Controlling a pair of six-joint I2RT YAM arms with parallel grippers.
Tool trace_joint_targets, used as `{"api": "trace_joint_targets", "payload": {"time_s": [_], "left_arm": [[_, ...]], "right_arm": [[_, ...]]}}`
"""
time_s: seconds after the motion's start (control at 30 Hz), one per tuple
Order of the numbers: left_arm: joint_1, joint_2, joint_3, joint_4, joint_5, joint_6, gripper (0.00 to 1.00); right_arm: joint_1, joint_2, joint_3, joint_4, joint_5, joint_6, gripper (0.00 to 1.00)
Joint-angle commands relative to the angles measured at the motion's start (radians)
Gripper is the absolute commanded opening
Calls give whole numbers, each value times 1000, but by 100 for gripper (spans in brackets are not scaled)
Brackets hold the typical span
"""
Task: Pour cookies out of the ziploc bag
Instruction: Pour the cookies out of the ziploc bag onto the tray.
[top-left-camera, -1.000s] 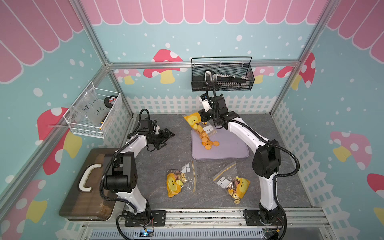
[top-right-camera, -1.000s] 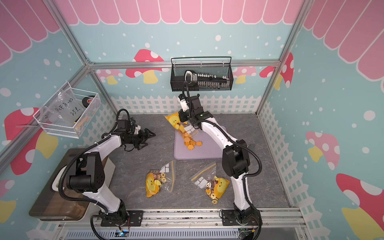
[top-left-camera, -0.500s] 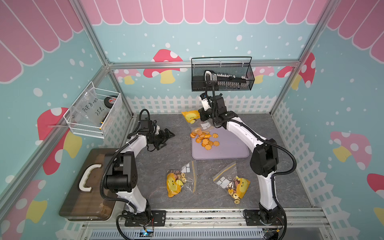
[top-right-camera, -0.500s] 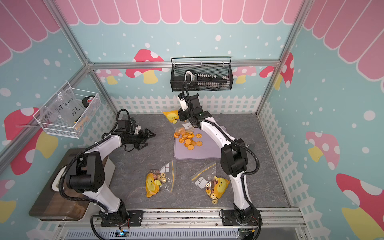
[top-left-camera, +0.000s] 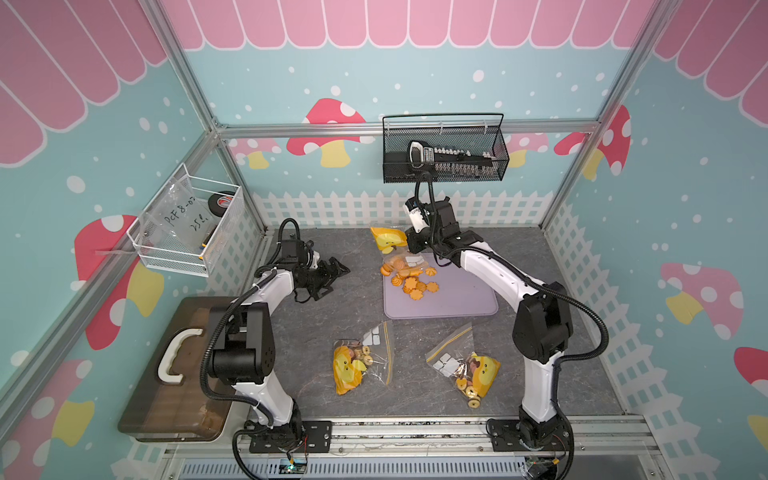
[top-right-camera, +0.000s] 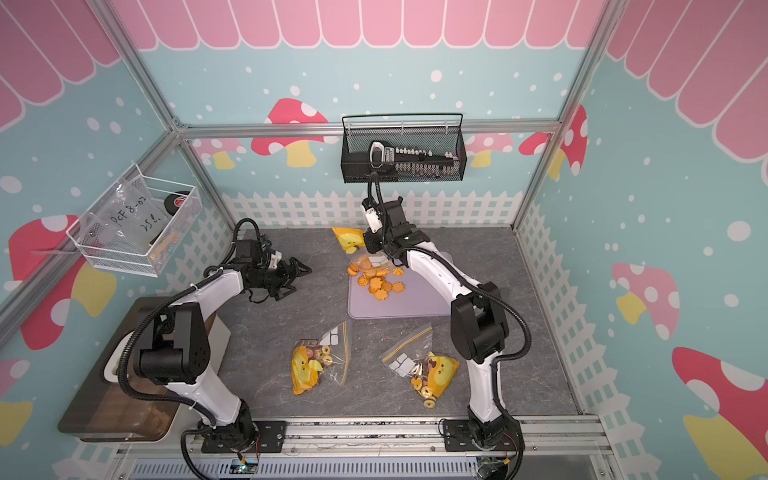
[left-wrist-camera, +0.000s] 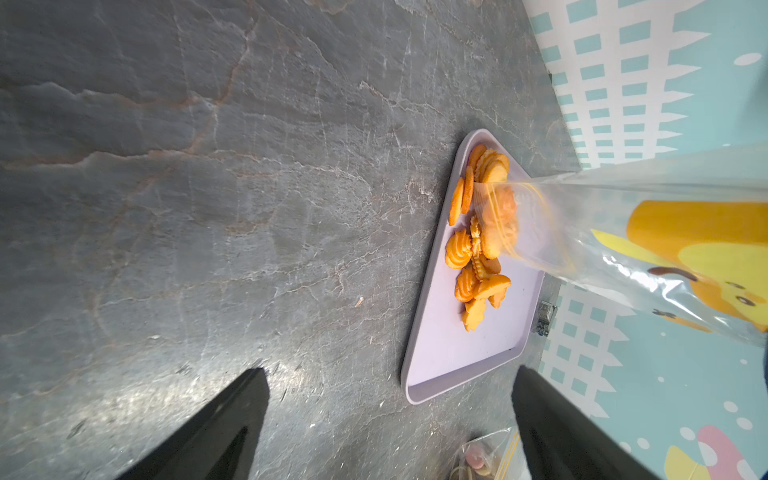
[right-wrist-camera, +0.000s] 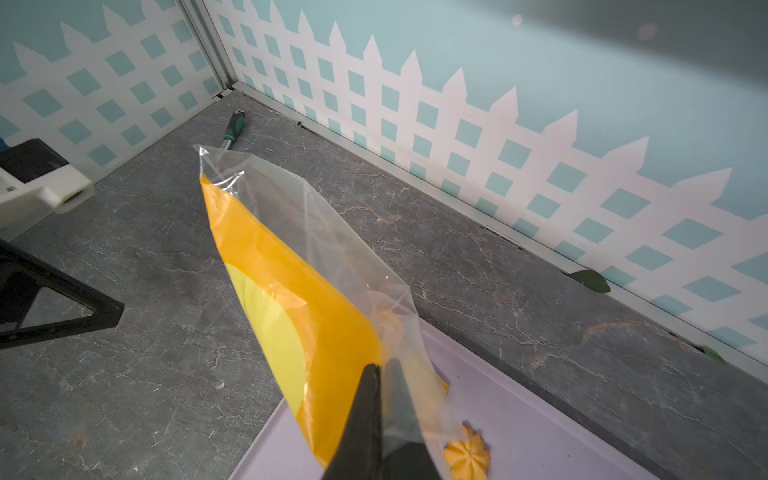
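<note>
My right gripper (right-wrist-camera: 380, 365) is shut on the clear ziploc bag (right-wrist-camera: 299, 291) with its yellow print. It holds the bag (top-left-camera: 388, 239) tilted, mouth down, over the far left corner of the lilac tray (top-left-camera: 457, 299). Orange-golden cookies (top-left-camera: 409, 278) lie in a heap on the tray under the mouth, and a few still sit inside the mouth (left-wrist-camera: 498, 216). The same heap of cookies (top-right-camera: 376, 278) shows in both top views. My left gripper (left-wrist-camera: 390, 369) is open and empty, low over the table left of the tray (left-wrist-camera: 449, 357).
Two more bags of cookies (top-left-camera: 361, 361) (top-left-camera: 465, 365) lie on the table in front of the tray. A brown case with a white handle (top-left-camera: 174, 365) sits at the left edge. A teal-handled tool (right-wrist-camera: 235, 126) lies in the back corner. Wire baskets (top-left-camera: 444, 153) (top-left-camera: 187, 228) hang on the walls.
My right gripper has moved the bag only a little, and cookies have dropped out and spread on the tray. The left arm has not moved.
</note>
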Motion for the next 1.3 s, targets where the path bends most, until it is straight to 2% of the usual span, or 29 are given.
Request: {"api": "trace_joint_targets", "payload": {"time_s": [0.0, 0.2, 0.37, 0.5, 0.6, 0.8, 1.03, 1.27], "left_arm": [[3, 14, 19, 11, 7, -4, 96], [2, 13, 18, 11, 8, -4, 96], [4, 9, 18, 11, 6, -2, 96], [4, 9, 16, 12, 7, -1, 97], [3, 7, 11, 11, 4, 1, 97], [5, -1, 10, 11, 3, 1, 97], [27, -54, 3, 5, -13, 4, 97], [30, -223, 67, -115, -161, 76, 98]], "right_arm": [[-19, -54, -28, 0, 19, -27, 0], [-32, -141, -54, -35, 50, -48, 0], [-36, -218, -141, -12, 53, -29, 0], [-38, -225, -158, -55, 22, -8, 0], [-38, -306, -277, 71, 32, 23, 0], [-38, -288, -224, 2, -4, 25, 0], [-14, -279, -181, 47, -115, 159, 0], [90, -138, -4, 63, -154, 293, 0]]}}
